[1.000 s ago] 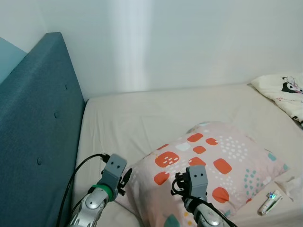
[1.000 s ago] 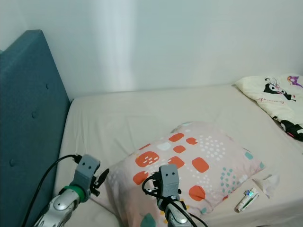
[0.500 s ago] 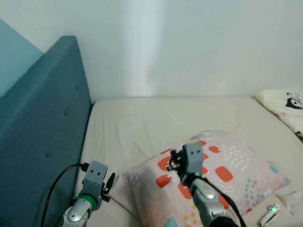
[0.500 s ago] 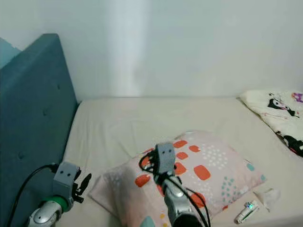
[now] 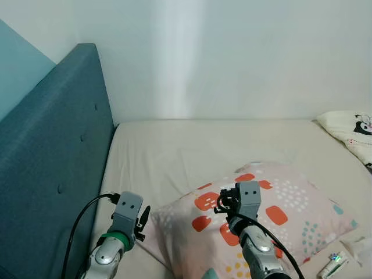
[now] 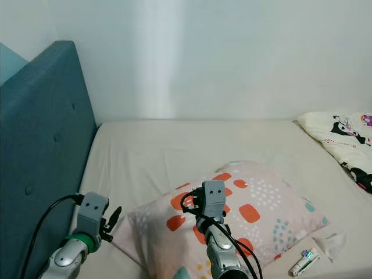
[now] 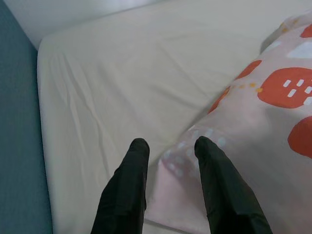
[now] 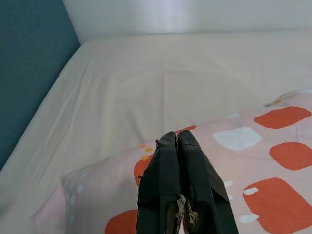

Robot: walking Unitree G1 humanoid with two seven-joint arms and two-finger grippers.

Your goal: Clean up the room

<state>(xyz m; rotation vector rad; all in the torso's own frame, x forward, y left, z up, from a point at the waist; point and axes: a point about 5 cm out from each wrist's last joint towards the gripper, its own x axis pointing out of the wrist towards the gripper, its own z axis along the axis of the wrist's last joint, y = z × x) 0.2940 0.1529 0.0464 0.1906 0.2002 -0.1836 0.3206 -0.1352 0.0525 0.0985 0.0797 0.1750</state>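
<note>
Cream, wrinkled bed sheet (image 5: pixel 174 151) carries a soft pink pillow (image 5: pixel 273 215) with orange blotches. Left claw (image 7: pixel 168 148) hovers part-open astride the pillow's flat corner. Right claw (image 8: pixel 176 141), fingers pressed together, holding nothing, hangs over the pillow.

Right pincer (image 8: pixel 176 139) pulled back (over pillow (image 5: pixel 290 203)).

headboard (image 5: pixel 52 151): teal, tufted | wall (image 5: pixel 244 52): white | sheet (image 5: pixel 174 151): cream, wrinkled

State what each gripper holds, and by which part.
Nothing. The left gripper is open at the pink patterned pillow's corner; the right gripper is shut above it.
</note>
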